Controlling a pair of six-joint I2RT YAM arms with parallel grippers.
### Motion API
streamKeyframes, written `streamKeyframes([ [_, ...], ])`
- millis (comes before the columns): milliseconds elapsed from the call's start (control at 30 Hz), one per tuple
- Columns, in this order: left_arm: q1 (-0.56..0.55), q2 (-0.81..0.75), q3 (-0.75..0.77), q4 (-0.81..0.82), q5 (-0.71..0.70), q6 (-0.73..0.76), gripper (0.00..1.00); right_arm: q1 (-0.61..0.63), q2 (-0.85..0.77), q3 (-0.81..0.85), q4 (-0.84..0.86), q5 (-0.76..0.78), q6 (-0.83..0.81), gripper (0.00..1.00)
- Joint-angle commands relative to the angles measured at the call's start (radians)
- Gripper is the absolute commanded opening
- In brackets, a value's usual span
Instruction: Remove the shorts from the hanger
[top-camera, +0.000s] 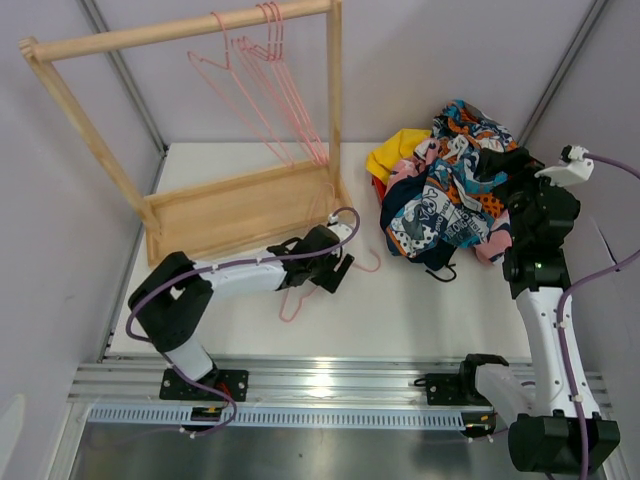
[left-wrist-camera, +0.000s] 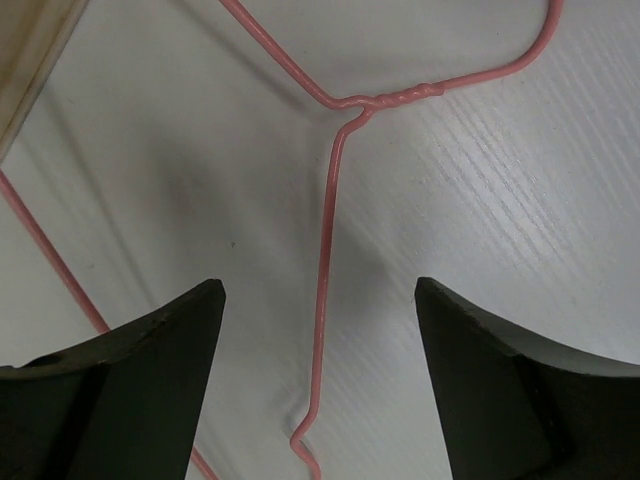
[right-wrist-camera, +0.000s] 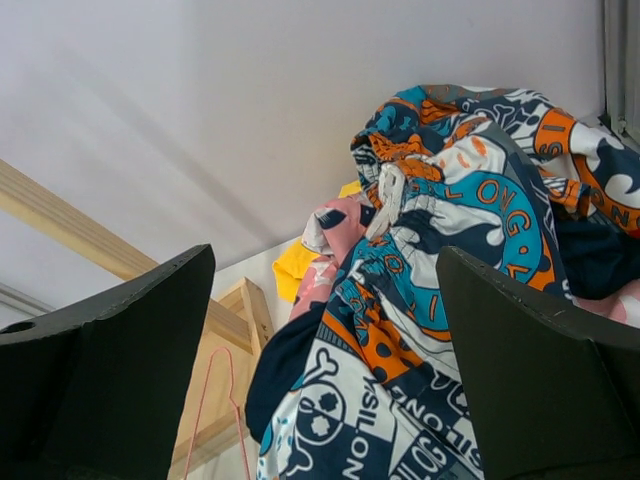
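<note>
Grasp step, seemingly: left gripper (top-camera: 340, 266) gaping empty over bare pink wire hanger (left-wrist-camera: 326, 220) on white table (top-camera: 420, 310), right gripper (right-wrist-camera: 325, 258) unclenched facing heaped patterned cloth shorts (top-camera: 445, 185) far right; calls next for closing on hanger.

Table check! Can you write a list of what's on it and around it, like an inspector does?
Surface: white table, flat.
Job's things: shorts heaped in a pile at the right rear; one pink hanger lies bare on the table; more bare hangers on the wooden rack.
Clutter: nothing seen.
Grippers: left gripper open over the lying hanger; right gripper open, facing the pile.
Cables: purple cables along both arms.
Surroundings: grey walls.
</note>
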Motion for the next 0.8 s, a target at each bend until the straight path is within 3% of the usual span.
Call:
streamKeyframes([
  [0, -0.012, 0.03, -0.008, 0.111, -0.021, -0.02, 0.82, -0.006, -0.027, -0.012, -0.012, -0.026, 0.004, 0.99],
  [100, -0.012, 0.084, 0.004, 0.133, -0.021, -0.02, 0.8, -0.006, -0.047, -0.027, -0.012, -0.032, 0.007, 1.0],
  [200, -0.012, 0.13, 0.015, 0.147, -0.019, -0.02, 0.7, -0.008, -0.059, -0.027, -0.026, -0.033, -0.001, 1.0],
  [333, -0.012, 0.171, 0.021, 0.159, -0.007, -0.025, 0.42, -0.009, -0.084, -0.023, -0.057, -0.024, -0.022, 1.0],
  [400, -0.012, 0.191, 0.031, 0.159, -0.004, -0.025, 0.36, -0.011, -0.096, -0.024, -0.061, -0.023, -0.031, 1.0],
  [500, -0.01, 0.197, 0.038, 0.148, 0.005, -0.023, 0.04, -0.012, -0.113, -0.024, -0.095, -0.023, -0.035, 1.0],
  [533, -0.01, 0.196, 0.04, 0.138, 0.005, -0.025, 0.0, -0.012, -0.119, -0.024, -0.1, -0.019, -0.035, 0.99],
  [700, -0.016, 0.082, 0.043, 0.031, 0.01, -0.058, 0.0, -0.012, -0.141, -0.018, -0.121, -0.026, -0.033, 0.99],
  [767, -0.028, -0.068, 0.031, -0.04, 0.021, -0.08, 0.0, -0.012, -0.153, -0.015, -0.129, -0.026, -0.035, 0.99],
])
